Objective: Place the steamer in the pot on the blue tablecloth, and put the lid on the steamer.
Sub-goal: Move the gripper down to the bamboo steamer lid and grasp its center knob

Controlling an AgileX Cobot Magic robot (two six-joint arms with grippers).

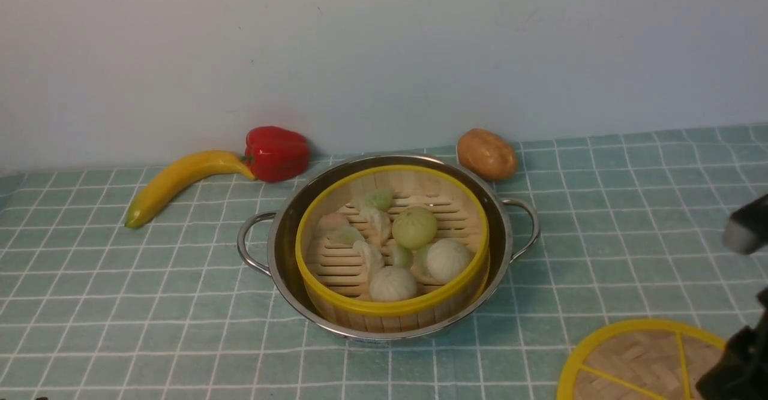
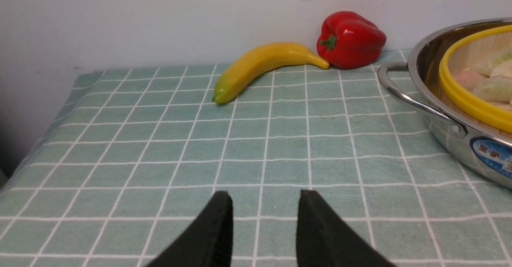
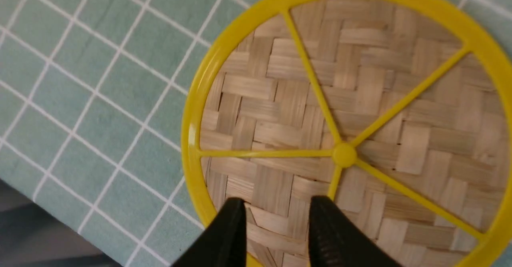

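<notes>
Since steamer (image 1: 393,309) already sits in pot (image 1: 281,250), buns (image 1: 414,227) inside, only lid (image 3: 360,99) is left. It lies flat on cloth (image 1: 120,304), front right of pot, apart from it.

Right jaws: spread, empty, hanging over lid between hub (image 3: 344,155) and its rim (image 3: 192,139). Can't tell if tips touch the weave.

Left jaws: spread, empty, over bare cloth left of pot.

Handling, my read:
- Lid looks light and stiff, a thin woven disc in a plastic ring. Not fragile, but spokes look thin enough to bend.
- Lying flat on soft cloth, it has no gap under the rim, so a side pinch likely drags cloth.
- Rim plastic looks smooth and may slip in a shallow pinch.
- Better hold: come down from above and straddle a spoke (image 3: 312,79) close to hub, so weight hangs near centre and disc stays level.
- An edge grip would let it droop, making it harder to seat.
- Lid looks about as wide as steamer's rim, so there is little margin. It needs a level, centred drop.
- Pot may slide on cloth if nudged.
</notes>
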